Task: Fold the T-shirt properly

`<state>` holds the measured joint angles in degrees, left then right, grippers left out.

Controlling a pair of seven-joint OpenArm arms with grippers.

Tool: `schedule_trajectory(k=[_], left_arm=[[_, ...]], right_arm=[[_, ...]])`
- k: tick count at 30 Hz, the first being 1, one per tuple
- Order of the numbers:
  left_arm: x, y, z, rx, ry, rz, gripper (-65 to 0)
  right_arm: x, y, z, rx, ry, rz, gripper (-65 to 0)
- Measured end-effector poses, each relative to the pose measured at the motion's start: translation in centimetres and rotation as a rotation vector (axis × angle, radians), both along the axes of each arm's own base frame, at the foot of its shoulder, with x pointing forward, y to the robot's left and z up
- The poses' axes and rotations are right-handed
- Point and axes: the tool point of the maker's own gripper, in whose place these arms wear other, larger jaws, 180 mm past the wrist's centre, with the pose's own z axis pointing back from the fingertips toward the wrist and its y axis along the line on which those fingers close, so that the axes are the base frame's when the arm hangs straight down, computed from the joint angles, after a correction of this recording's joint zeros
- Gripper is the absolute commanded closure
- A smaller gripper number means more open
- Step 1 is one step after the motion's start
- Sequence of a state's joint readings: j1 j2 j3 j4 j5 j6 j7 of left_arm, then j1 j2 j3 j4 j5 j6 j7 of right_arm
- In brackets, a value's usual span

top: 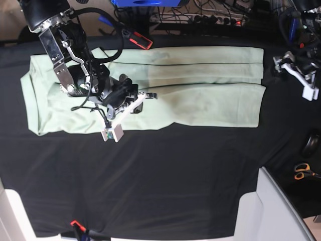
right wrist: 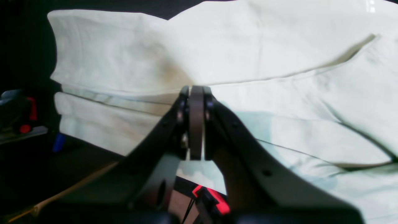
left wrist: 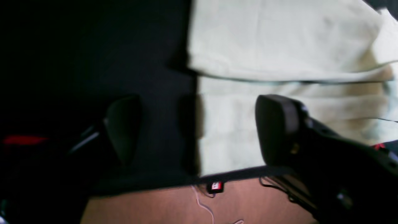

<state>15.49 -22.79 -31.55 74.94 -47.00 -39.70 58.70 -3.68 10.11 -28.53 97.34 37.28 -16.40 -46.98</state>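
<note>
The T-shirt (top: pixel 200 95), pale mint green, lies on the black table cover (top: pixel 160 175) as a long strip of layered folds running left to right. In the base view my right gripper (top: pixel 149 95) is well above the shirt's middle-left part. The right wrist view shows this gripper (right wrist: pixel 196 91) shut, tips above a fold edge of the shirt (right wrist: pixel 279 62), no cloth visibly pinched. My left gripper (top: pixel 297 78) hangs off the shirt's right end. In the left wrist view it (left wrist: pixel 199 130) stands wide open and empty, with the shirt's end (left wrist: pixel 279 46) beyond it.
Orange-handled scissors (top: pixel 302 171) lie near the right edge. A pale grey panel (top: pixel 273 211) fills the front right corner. Cables and a power strip (top: pixel 210 20) run behind the table. The table's edge and brown floor (left wrist: pixel 155 205) show in the left wrist view.
</note>
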Motion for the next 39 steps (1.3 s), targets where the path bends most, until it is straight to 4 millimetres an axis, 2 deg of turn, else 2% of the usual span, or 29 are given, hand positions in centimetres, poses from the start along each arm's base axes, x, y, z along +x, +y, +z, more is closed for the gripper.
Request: schedule_trajectory(k=[2, 9, 14, 18, 24, 33, 39], left_arm=[[-0.4, 0.4, -0.3, 0.002, 0.013, 0.013, -59.5], [-1.5, -0.5, -2.8, -0.063, 0.078, 0.04, -59.0], [0.2, -3.1, -3.1, -0.092, 0.068, -0.035, -59.0], [0.0, -2.7, -3.5, -0.087, 0.095, -0.033, -58.8], [1.2, -2.9, -4.9, -0.143, 0.106, -0.013, -58.8], [3.3, -5.6, -5.2, -0.152, 0.096, -0.1, -58.6], [3.4, -6.2, -5.3, -0.167, 0.088, -0.103, -58.6]], right_arm=[[-0.1, 0.1, 0.0, 0.001, 0.001, 0.004, 0.0], [-0.1, 0.1, 0.0, -0.001, 0.0, 0.004, 0.0], [-0.1, 0.1, 0.0, 0.0, 0.0, 0.004, 0.0], [-0.1, 0.1, 0.0, -0.003, -0.001, 0.005, 0.0], [0.0, 0.0, -0.1, -0.005, -0.001, 0.004, 0.0], [0.2, 0.0, 0.1, -0.003, -0.009, 0.003, 0.0], [0.2, -0.1, -0.1, -0.007, -0.003, 0.001, 0.0]])
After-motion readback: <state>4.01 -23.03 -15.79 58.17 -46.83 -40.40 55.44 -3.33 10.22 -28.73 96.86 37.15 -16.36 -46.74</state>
